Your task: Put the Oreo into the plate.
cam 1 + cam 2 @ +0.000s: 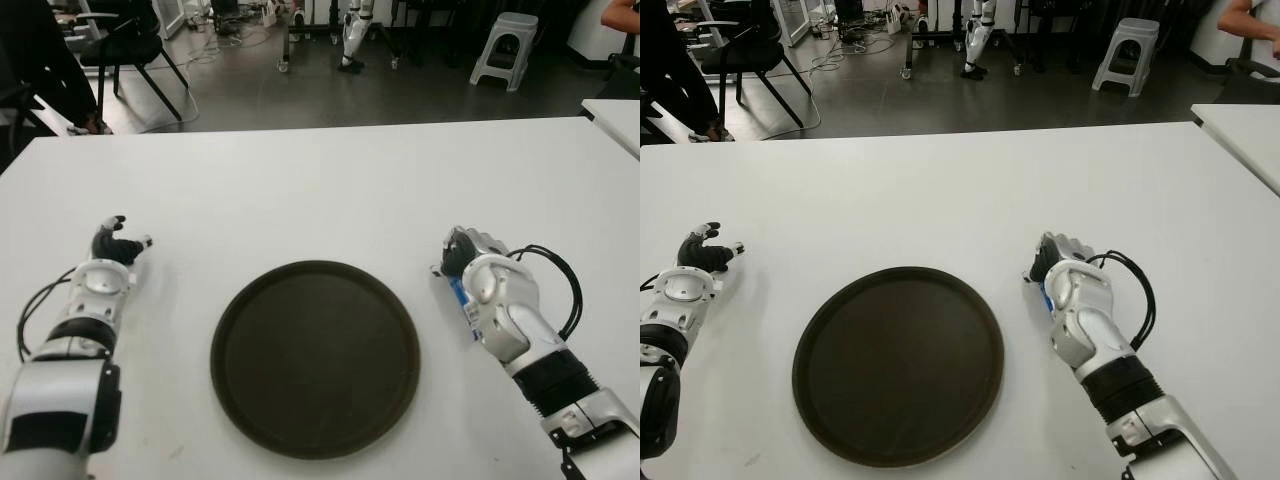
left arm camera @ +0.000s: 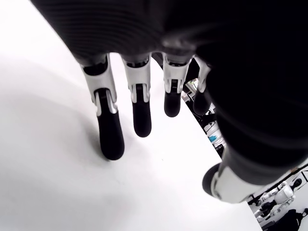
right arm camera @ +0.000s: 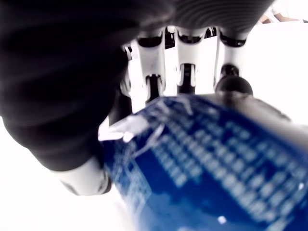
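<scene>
The Oreo (image 3: 207, 163) is a blue pack lying on the white table (image 1: 320, 190) to the right of the plate; only a blue strip of it (image 1: 462, 303) shows under my right hand. My right hand (image 1: 468, 260) covers the pack, its fingers (image 3: 185, 72) curled over the far edge and the thumb against the near side. The plate (image 1: 315, 360) is a dark round tray at the front centre with nothing on it. My left hand (image 1: 112, 245) shows to the left of the plate, fingers (image 2: 110, 134) relaxed and holding nothing.
A second white table (image 1: 615, 115) juts in at the far right. Beyond the table's far edge are a black chair (image 1: 125, 50), a grey stool (image 1: 500, 45) and a seated person (image 1: 40, 60) at the far left.
</scene>
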`<state>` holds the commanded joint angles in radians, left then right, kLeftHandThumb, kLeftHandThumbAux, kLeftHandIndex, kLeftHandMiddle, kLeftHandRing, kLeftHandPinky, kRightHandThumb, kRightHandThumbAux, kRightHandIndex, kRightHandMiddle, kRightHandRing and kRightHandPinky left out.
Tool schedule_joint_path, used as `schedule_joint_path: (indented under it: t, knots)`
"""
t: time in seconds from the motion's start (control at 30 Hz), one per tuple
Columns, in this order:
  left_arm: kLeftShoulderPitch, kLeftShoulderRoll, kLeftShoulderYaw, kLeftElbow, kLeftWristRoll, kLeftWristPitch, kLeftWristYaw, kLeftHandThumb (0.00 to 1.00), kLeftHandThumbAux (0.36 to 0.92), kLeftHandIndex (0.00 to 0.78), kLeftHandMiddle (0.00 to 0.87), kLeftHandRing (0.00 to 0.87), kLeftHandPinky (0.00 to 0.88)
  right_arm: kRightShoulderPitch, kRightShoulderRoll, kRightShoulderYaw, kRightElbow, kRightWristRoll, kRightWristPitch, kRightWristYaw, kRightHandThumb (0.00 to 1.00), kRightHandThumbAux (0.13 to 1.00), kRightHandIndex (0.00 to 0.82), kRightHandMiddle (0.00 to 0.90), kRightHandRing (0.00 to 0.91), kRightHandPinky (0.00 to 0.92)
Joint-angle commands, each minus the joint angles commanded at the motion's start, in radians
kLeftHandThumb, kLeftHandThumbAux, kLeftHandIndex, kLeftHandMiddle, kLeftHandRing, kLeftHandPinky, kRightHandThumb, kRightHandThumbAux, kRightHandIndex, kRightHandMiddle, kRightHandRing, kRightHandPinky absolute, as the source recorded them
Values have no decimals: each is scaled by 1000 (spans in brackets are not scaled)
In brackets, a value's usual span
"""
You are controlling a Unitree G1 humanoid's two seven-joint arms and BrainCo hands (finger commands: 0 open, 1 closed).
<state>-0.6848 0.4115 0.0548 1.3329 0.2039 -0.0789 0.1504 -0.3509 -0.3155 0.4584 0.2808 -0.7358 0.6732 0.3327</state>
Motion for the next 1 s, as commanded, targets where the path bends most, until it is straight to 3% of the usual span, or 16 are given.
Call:
schedule_joint_path:
  t: [0.13,0.4,1.0]
  knots:
    - [0,0,-2,0,3,-1,1,247,753,49,120,164,200,-1,-4,5,-4,0,7,10,220,776,601,781,795,788]
    - [0,0,-8,-1,9,-2,6,236,750,39,112,157,184,-2,-4,-3,-25,5,17,31,204,793,618,782,792,796]
    - [-3,-6,-4,-3,4,10,10,205,731,31,95,140,171,-8,-15,-3,-44,-4,9,44,331,795,695,829,828,840]
